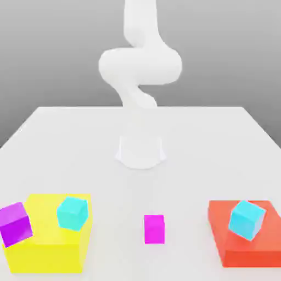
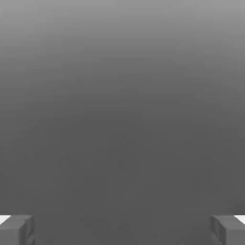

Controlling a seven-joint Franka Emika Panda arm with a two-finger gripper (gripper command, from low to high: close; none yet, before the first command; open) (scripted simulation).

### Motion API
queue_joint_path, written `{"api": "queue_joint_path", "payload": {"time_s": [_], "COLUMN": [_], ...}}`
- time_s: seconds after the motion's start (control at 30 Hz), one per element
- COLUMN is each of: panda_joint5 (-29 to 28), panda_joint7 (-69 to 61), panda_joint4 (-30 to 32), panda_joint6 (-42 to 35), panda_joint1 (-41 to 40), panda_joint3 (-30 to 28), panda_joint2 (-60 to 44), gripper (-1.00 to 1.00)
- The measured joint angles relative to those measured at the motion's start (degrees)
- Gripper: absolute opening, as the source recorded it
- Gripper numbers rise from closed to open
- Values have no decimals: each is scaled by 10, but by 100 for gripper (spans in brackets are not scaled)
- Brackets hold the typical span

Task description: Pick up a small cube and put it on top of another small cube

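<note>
**Claw wide open, pink cube alone on the table**

Exterior view: the white arm (image 1: 140,60) rises at the 12 o'clock side of the white table (image 1: 219,137), its base (image 1: 140,151) near the middle. The pink cube (image 1: 154,229) sits on the bare table at about 6 o'clock from the base, touching nothing. At 4 o'clock lies a flat red block (image 1: 236,249) with the sky-blue cube (image 1: 246,220) resting tilted on top. At 8 o'clock is a yellow block (image 1: 52,247); a turquoise cube (image 1: 72,212) sits tilted on it and a purple cube (image 1: 15,224) leans at its far edge toward the exterior view's left. The pink cube lies between the two blocks, well apart from both.

Hand view: the claw (image 2: 122,229) shows two grey fingertips (image 2: 16,229) standing far apart at opposite edges, open with nothing between them. Behind them is plain grey background, so the claw is nowhere close to the pink cube.
</note>
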State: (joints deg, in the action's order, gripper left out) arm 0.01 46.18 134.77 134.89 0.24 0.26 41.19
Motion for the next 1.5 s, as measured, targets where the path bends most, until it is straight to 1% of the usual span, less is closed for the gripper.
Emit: {"api": "queue_joint_path", "payload": {"time_s": [0.63, 0.7, 0.87, 0.9, 1.13, 1.37, 1.5], "panda_joint5": [-2, -7, -22, -24, -26, -6, 6], "panda_joint7": [32, 37, 49, 50, 53, 41, 96], "panda_joint4": [249, 259, 245, 242, 241, 262, 225], "panda_joint6": [268, 298, 382, 398, 402, 297, 236], "panda_joint1": [14, 18, 32, 35, 35, 28, 71], "panda_joint3": [31, 27, 10, 6, 6, 22, 44], "panda_joint2": [-404, -446, -550, -570, -575, -448, -422], "gripper": [0, 0, 0, -100, -100, -100, -100]}}
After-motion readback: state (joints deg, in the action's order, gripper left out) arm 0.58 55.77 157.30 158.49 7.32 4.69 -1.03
